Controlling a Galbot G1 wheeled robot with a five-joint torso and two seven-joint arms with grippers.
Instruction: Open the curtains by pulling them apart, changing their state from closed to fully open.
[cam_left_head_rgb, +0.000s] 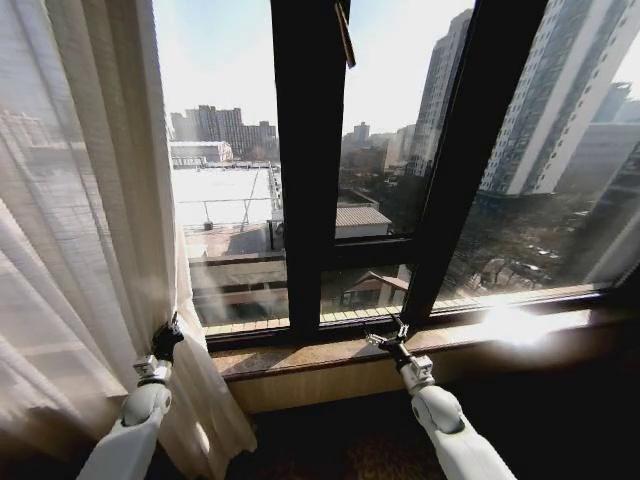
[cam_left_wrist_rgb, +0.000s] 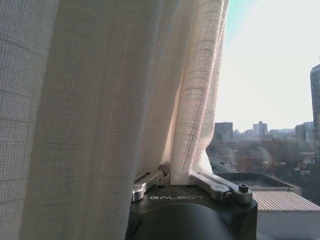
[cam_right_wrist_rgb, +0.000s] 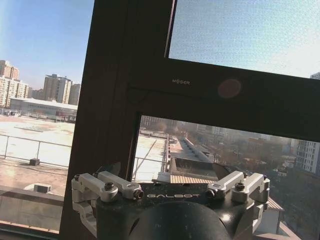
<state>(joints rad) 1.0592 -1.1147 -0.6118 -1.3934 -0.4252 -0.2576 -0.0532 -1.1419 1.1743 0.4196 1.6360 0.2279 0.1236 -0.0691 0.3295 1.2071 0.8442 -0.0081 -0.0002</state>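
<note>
both arms rose from the bottom of the head view. left gripper (cam_left_head_rgb: 170, 330) sat at the inner edge of the curtains (cam_left_head_rgb: 80, 220), which hung bunched on the robot's left, pleats running vertically from top to floor. its wrist view showed what the head view could not: the fabric (cam_left_wrist_rgb: 100, 100) gathered down between the fingers, pinched there. right gripper (cam_left_head_rgb: 388, 335) hovered before the dark window frame (cam_left_head_rgb: 310, 150), spread and holding nothing.
</note>
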